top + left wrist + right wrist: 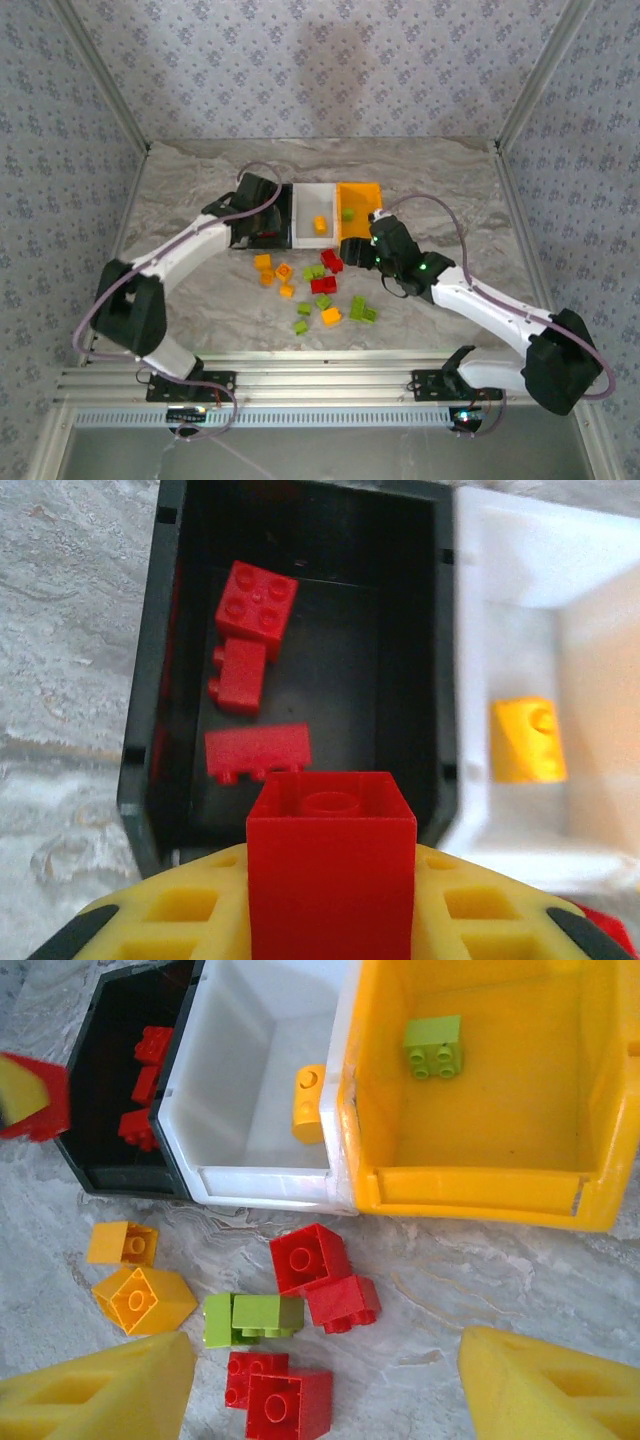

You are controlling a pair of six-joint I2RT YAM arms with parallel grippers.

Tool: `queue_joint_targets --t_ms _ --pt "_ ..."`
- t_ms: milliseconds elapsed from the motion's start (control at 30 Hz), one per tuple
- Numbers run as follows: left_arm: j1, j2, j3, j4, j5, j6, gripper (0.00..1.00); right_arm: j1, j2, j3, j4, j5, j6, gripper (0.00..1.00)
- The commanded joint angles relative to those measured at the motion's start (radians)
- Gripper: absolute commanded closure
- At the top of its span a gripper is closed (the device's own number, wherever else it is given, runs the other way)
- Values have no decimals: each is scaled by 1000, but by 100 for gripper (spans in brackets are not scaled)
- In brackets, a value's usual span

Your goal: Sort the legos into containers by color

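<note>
My left gripper is shut on a red lego, held just above the near rim of the black container. Three red legos lie inside that bin. Beside it, the white container holds an orange-yellow lego. My right gripper hangs open over loose legos on the table: red ones and a lime green pair. The orange-yellow container holds one lime green lego. From above, the left gripper is over the black bin and the right gripper is in front of the orange-yellow bin.
The three bins stand side by side at mid-table. Loose legos are scattered in front of them: orange-yellow, green and red. Some orange-yellow legos lie beyond the right gripper's left finger.
</note>
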Motion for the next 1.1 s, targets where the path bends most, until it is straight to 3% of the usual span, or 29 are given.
queue_joint_targets --t_ms 0,200,400,533,700,733,933,1067 --pt "18 73 94 21 -5 24 69 -8 -47 -20 -41 18 28 27" --pt "41 180 180 15 -3 8 64 -10 -82 -58 -48 -7 38 27" --pt "40 180 210 8 27 -16 36 -5 -83 -87 -41 -37 51 24" --pt "16 69 176 35 57 -27 19 11 -55 -96 -25 -53 51 23" --pt "-64 -121 69 67 82 -35 10 52 39 -77 15 -86 38 23" --pt "-89 -163 35 68 80 -39 1 65 65 -66 23 -88 34 22" --pt "-231 -418 -222 72 1 -107 1 130 226 13 58 -91 19 23" --pt "-270 -565 -365 30 -39 -166 1 152 319 63 57 -78 19 26"
